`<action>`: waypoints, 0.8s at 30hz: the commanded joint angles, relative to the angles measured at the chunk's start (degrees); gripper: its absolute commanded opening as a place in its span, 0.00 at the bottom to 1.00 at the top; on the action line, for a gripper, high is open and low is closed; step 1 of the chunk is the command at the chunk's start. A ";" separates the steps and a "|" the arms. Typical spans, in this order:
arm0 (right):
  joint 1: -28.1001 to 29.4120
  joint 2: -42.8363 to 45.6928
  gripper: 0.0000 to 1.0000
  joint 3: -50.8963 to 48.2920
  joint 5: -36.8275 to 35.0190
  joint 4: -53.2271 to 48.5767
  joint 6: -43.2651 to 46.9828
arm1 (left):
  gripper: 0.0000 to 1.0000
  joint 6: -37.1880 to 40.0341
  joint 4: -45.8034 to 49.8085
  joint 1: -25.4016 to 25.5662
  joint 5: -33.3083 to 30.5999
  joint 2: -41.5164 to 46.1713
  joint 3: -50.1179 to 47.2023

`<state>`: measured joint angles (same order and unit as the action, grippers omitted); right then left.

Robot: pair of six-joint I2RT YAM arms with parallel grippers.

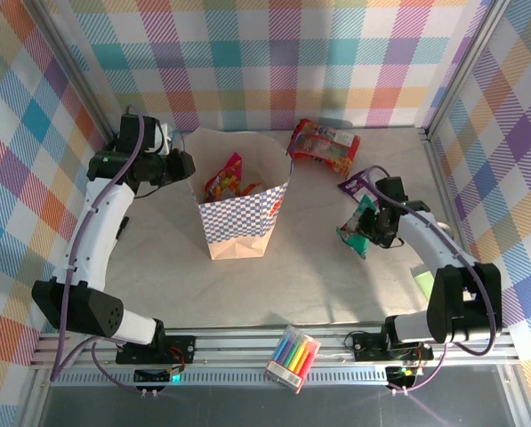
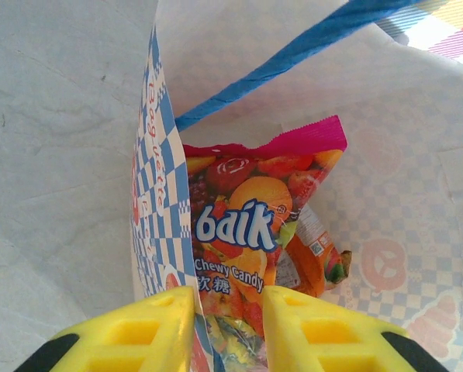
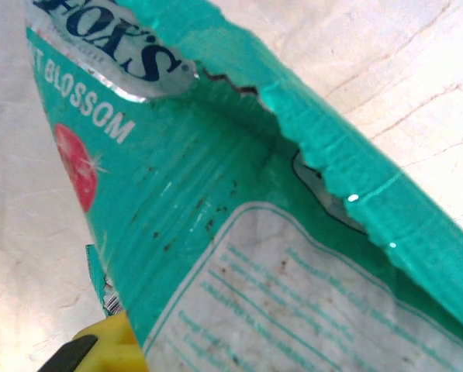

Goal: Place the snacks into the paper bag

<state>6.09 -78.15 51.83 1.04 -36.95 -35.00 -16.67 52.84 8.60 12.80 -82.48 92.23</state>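
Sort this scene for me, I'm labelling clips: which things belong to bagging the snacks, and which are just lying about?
Part of the job:
- tan checkered paper bag
- pink-edged fruit candy packet, inside it
- teal foil packet
- red-orange glossy packets
- purple packet

Lying about:
- clear pack of coloured markers

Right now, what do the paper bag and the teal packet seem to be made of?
Paper bag: matte tan paper, it seems, creased, with printed checks.
Teal packet: glossy plastic film, perhaps foil-lined, given its shine, crinkles and zigzag edge.
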 commanded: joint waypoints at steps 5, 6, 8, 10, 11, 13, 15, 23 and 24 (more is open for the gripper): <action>0.72 4.20 0.19 6.46 -0.07 -3.24 2.06 | 0.31 0.41 2.53 0.73 0.12 -1.32 3.10; 0.84 4.55 0.19 7.17 -0.16 -3.71 2.33 | 0.31 0.48 3.09 0.80 -0.46 -1.52 3.52; 0.98 5.30 0.19 8.59 -0.16 -4.18 2.70 | 0.31 0.84 3.90 0.79 -1.50 -1.80 4.07; 1.40 6.18 0.19 9.94 0.10 -4.31 3.08 | 0.31 0.93 4.49 0.81 -1.77 -2.20 4.60; 1.55 6.55 0.19 10.81 0.22 -4.50 3.47 | 0.31 0.93 4.71 0.74 -1.76 -2.49 4.76; 2.21 7.02 0.19 12.69 0.00 -5.29 4.14 | 0.31 0.93 4.99 0.80 -1.94 -3.01 5.05; 3.07 7.37 0.19 15.10 -0.42 -6.48 4.92 | 0.31 0.72 5.00 0.91 -2.47 -3.45 5.16; 6.43 9.36 0.19 21.62 -2.67 -9.08 6.75 | 0.31 0.14 5.56 1.07 -4.62 -3.83 6.19; 6.72 9.65 0.19 22.22 -2.65 -9.03 6.93 | 0.31 0.19 5.69 1.07 -4.86 -3.83 6.31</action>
<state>12.05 -70.70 71.29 -0.69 -45.12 -29.80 -16.64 56.71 9.02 9.47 -86.56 96.05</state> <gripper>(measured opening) 0.209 0.306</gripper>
